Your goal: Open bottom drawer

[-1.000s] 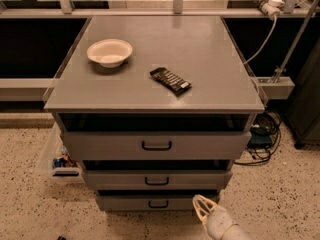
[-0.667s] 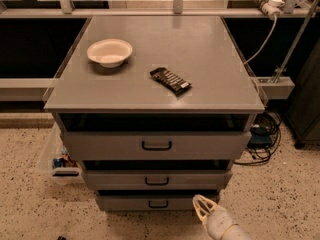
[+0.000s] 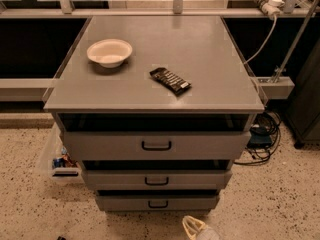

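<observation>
A grey metal cabinet with three drawers stands in the middle of the camera view. The bottom drawer (image 3: pixel 157 202) has the narrowest front and a small black loop handle (image 3: pixel 158 204). Its front sits a little below the middle drawer (image 3: pixel 157 180). The top drawer (image 3: pixel 156 145) is the widest. My gripper (image 3: pixel 196 228) shows at the bottom edge, pale and cream-coloured, below and to the right of the bottom drawer's handle, apart from it.
A white bowl (image 3: pixel 109 52) and a dark snack bar (image 3: pixel 170 80) lie on the cabinet top (image 3: pixel 200 44). A clear bin (image 3: pixel 56 159) sits on the speckled floor at the left. Cables (image 3: pixel 262 134) lie at the right. A dark cabinet (image 3: pixel 307 99) stands far right.
</observation>
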`<move>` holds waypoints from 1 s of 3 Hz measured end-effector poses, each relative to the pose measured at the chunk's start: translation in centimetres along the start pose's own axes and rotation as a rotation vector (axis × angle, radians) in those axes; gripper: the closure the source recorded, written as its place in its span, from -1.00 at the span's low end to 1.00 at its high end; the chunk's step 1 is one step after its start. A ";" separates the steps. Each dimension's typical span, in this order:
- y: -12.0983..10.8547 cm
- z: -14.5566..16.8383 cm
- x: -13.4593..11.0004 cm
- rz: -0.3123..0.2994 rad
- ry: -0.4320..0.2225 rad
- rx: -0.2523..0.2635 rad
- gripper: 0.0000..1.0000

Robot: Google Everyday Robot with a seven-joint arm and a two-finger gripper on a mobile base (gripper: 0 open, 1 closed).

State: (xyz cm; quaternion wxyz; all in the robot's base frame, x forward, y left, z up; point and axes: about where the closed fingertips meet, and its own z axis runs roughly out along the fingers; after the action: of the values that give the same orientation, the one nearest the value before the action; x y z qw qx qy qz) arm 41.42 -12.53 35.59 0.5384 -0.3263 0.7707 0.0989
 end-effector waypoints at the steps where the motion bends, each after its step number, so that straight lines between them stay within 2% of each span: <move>1: 1.2 1.5 3.5 0.042 0.012 -0.004 1.00; 2: 1.4 1.7 3.7 0.051 0.011 -0.003 1.00; 3: 0.4 2.4 4.2 0.040 -0.005 -0.019 1.00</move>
State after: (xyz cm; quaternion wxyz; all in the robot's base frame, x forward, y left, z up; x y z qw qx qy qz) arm 42.17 -12.65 30.81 0.5350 -0.3155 0.7749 0.1178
